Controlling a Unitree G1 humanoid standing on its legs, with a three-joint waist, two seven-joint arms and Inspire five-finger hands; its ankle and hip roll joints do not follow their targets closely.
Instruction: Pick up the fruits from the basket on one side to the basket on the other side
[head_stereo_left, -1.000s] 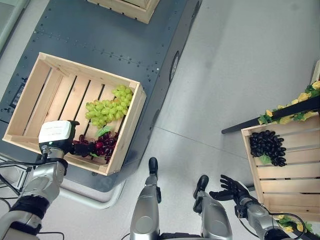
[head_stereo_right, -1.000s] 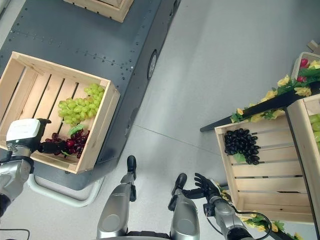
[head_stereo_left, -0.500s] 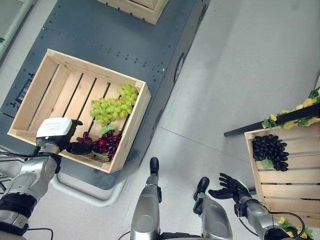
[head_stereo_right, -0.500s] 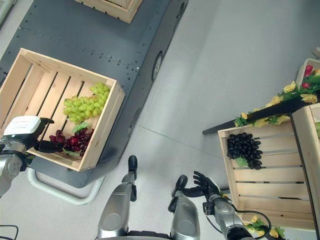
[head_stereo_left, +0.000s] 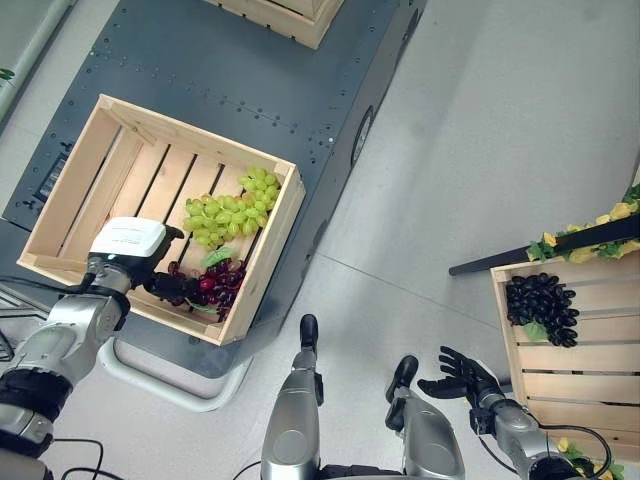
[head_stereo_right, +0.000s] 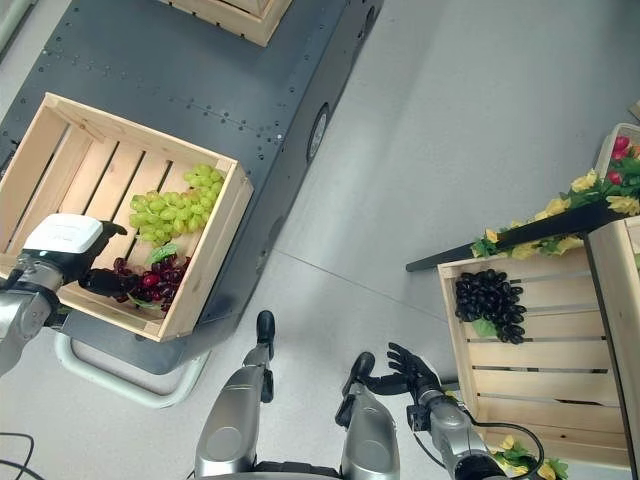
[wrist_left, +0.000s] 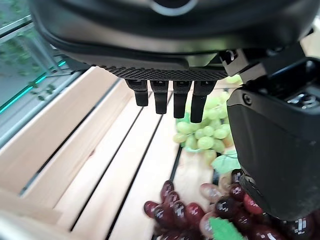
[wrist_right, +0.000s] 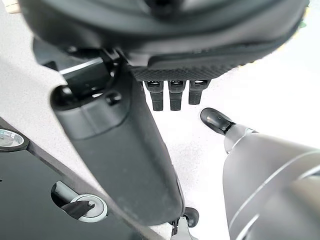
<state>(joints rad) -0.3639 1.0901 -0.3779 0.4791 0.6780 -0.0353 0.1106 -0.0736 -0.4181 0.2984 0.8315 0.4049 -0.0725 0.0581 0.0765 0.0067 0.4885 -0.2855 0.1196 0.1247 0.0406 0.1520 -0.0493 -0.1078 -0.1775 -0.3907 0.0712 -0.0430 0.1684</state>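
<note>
Dark red grapes (head_stereo_left: 210, 288) lie in the near corner of the left wooden crate (head_stereo_left: 82, 170), the left hand (head_stereo_left: 165, 287) beside them, fingers straight. Right hand (head_stereo_left: 458, 376) idles, splayed. Green grapes (head_stereo_left: 227, 207) lie beyond.

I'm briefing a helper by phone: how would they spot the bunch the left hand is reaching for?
Find the wooden crate on the dark platform. In its near corner, by the left hand, lies the dark red grape bunch, darker than the green grapes beside it.
</note>
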